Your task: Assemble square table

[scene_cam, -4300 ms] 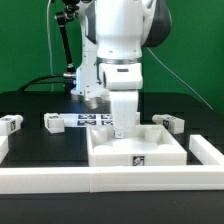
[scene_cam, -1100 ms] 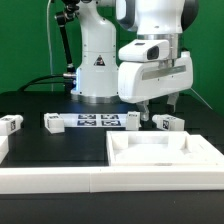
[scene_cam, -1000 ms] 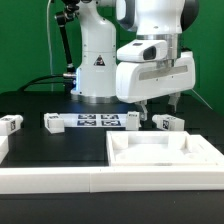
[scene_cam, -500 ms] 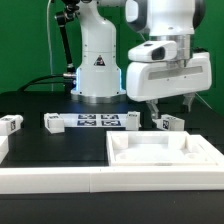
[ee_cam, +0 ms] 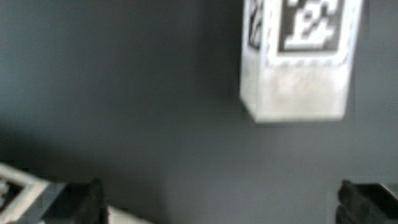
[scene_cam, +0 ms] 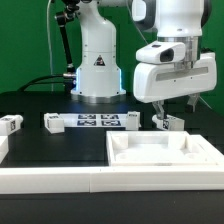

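Note:
The square tabletop [scene_cam: 122,149], a white slab with a recessed face and raised rim, lies at the front right of the exterior view. My gripper [scene_cam: 174,110] is open and empty, hanging just above the rightmost white tagged leg [scene_cam: 170,123] behind the tabletop. In the wrist view that leg [ee_cam: 297,62] lies on the dark table ahead of my open gripper [ee_cam: 222,205], with nothing between the fingertips [ee_cam: 80,200]. Three other legs lie at the far left [scene_cam: 10,124], left of centre [scene_cam: 53,121] and centre [scene_cam: 133,119].
The marker board [scene_cam: 98,120] lies flat between the middle legs. A long white border wall [scene_cam: 55,180] runs along the front and up the right side. The robot base [scene_cam: 97,70] stands at the back. A white corner [ee_cam: 18,185] shows in the wrist view.
My gripper rose out of the tabletop and moved toward the exterior view's right, now over the rightmost leg. The tabletop sits further right than 4.3 s ago.

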You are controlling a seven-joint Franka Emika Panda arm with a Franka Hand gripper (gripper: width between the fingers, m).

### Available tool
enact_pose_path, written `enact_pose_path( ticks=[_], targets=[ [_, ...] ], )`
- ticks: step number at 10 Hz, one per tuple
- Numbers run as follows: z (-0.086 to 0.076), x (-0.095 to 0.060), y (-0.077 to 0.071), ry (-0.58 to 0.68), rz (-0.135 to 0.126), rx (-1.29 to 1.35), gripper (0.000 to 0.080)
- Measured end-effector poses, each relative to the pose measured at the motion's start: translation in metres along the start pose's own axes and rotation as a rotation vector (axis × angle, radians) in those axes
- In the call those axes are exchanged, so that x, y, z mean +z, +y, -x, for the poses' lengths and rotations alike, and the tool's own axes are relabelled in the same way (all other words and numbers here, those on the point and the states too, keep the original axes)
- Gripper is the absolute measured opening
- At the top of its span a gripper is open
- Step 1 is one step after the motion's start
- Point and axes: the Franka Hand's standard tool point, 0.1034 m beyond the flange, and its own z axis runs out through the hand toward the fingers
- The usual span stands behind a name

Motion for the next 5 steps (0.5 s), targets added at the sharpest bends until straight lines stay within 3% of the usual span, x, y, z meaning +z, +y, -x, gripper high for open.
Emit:
enact_pose_path(
  ticks=[5],
  targets=[
    [0.005, 0.004, -0.018, -0.263, -0.026, 0.042, 0.0649]
  ],
)
